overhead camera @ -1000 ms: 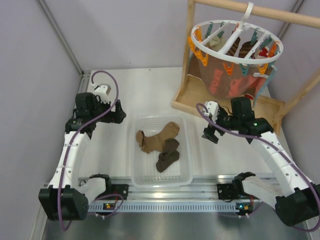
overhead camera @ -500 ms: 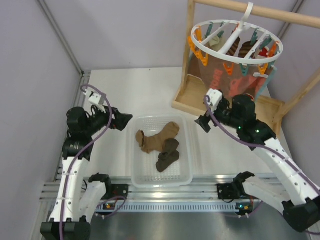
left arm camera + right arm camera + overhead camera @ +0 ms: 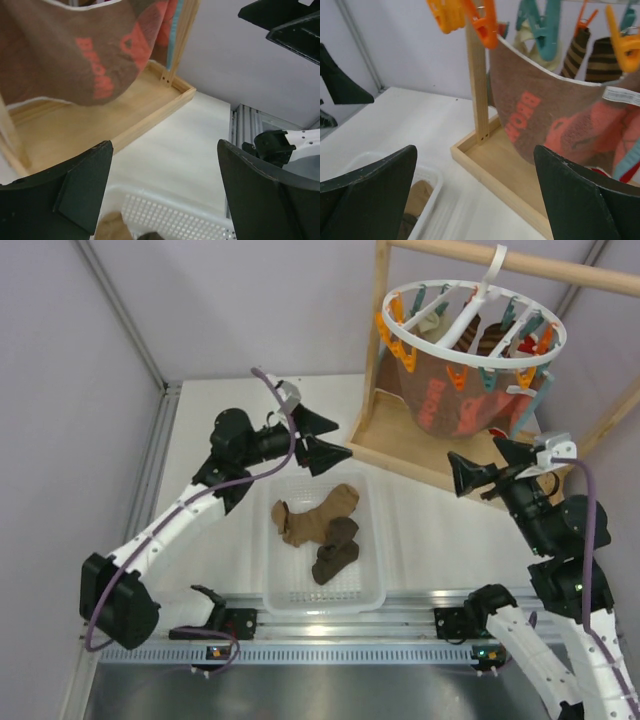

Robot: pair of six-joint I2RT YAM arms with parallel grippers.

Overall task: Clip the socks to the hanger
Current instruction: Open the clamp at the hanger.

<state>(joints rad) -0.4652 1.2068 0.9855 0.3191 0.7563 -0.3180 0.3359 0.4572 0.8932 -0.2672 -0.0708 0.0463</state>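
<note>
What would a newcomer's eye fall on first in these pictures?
Most striking is the white round hanger at the upper right, ringed with orange and teal pegs, with a reddish-brown printed cloth hanging below it. In the middle, tan and dark brown socks lie in a white basket; the open left gripper and right gripper are poised farther back.

Left gripper, jaws spread wide, nothing between them.
Printed brown cloth hangs above the wooden frame's base tray; white perforated basket lies near, at the lower edge.
</note>
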